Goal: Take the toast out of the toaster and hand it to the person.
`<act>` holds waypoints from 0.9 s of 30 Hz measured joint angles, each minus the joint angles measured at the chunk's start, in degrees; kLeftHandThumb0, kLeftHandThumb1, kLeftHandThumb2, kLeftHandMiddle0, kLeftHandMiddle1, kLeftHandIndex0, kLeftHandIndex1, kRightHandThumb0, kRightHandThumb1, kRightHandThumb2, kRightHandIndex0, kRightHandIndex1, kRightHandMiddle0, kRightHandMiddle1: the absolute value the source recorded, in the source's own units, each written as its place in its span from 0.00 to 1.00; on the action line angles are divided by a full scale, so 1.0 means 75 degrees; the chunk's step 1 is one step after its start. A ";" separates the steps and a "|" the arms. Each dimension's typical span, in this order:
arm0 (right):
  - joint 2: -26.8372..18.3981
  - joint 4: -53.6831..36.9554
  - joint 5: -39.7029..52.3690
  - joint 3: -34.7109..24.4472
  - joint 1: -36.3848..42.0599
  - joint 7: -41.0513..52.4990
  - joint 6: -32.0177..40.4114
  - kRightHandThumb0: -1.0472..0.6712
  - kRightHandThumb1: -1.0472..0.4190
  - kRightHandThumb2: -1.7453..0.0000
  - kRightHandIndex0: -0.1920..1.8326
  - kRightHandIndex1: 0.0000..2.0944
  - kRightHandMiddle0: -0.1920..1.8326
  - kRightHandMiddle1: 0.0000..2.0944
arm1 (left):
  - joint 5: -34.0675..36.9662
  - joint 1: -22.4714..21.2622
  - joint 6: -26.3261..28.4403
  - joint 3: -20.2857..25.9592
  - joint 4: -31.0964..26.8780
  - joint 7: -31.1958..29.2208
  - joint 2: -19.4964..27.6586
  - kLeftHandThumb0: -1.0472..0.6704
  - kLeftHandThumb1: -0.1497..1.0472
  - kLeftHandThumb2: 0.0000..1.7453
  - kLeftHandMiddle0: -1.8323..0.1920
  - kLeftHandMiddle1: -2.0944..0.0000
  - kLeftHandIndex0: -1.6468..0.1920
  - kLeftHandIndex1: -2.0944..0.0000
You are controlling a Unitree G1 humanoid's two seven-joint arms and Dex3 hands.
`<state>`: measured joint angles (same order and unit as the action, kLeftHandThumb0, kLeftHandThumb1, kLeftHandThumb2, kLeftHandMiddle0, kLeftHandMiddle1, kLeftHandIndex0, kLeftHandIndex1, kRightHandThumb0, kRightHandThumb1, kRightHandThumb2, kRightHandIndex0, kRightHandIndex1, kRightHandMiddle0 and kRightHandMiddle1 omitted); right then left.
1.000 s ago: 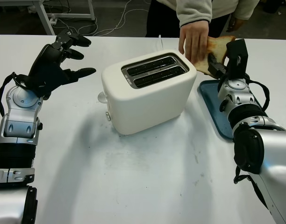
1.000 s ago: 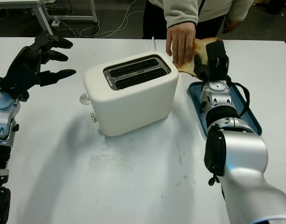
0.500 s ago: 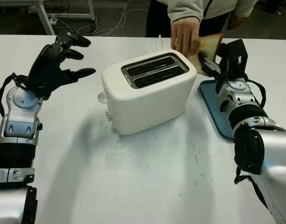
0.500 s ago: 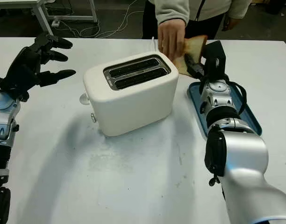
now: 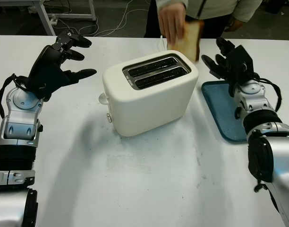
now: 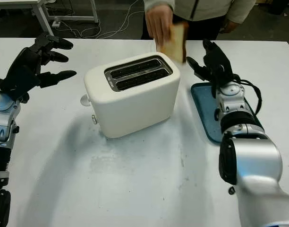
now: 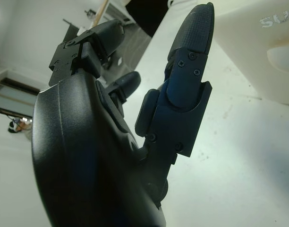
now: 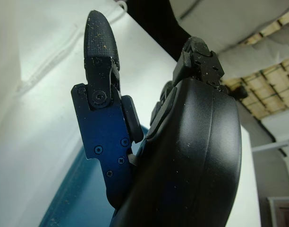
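The toast [image 5: 189,40] is in the person's hand [image 5: 172,20], up in the air just past the far side of the toaster [image 5: 149,92]. It stands on its edge, with its long side going up and down. Both slots in the toaster look empty.

The right hand [image 5: 229,61] is open and holds nothing. It is up in the air beside the toaster, on the side where the blue tray [image 5: 222,111] lies. The toast is near this hand, a little toward the toaster from it and higher up. The left hand [image 5: 57,64] is open too and holds nothing. It hangs in the air on the other side of the toaster, well apart from the toast. So the right hand is much the nearer one.

It looks like the toast is already given over.

The toaster sits on a white table [image 5: 144,189]. Past the far edge of the table the floor is dark, with wires [image 5: 114,23] on it.
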<state>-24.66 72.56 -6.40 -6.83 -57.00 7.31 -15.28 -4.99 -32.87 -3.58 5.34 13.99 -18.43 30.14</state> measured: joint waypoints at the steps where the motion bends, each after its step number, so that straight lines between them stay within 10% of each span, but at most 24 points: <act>1: 0.0000 -0.0061 0.0098 -0.0075 0.0084 0.0026 -0.0131 0.13 0.09 0.92 0.09 0.00 0.09 0.00 | 0.0001 0.0018 0.0004 0.0001 -0.0027 0.0011 0.0000 0.18 0.85 0.00 0.91 0.40 0.90 0.47; 13: 0.0312 -0.3748 0.0986 -0.0446 0.2828 -0.0173 -0.0911 0.21 0.09 0.58 0.09 0.00 0.10 0.00 | 0.0100 0.0665 0.0673 0.0331 -0.1200 0.0246 -0.0122 0.22 0.83 0.00 0.91 0.47 0.90 0.52; 21: 0.1445 -0.8021 0.1158 -0.0178 0.5991 -0.0315 -0.1073 0.17 0.09 0.58 0.14 0.02 0.15 0.02 | 0.0341 0.2556 0.0064 0.0985 -0.2808 0.1568 -0.1360 0.16 0.89 0.10 0.91 0.55 0.90 0.61; 27: 0.2240 -0.8936 0.1283 0.0512 0.7319 -0.0045 -0.1338 0.19 0.09 0.57 0.13 0.02 0.14 0.01 | 0.0394 0.3844 -0.0269 0.1016 -0.3512 0.2051 -0.2109 0.16 0.89 0.17 0.91 0.62 0.90 0.69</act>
<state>-7.86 5.54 3.23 -3.00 -2.11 6.97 -25.32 -2.03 -4.03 -5.60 12.96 -12.35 -3.05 14.32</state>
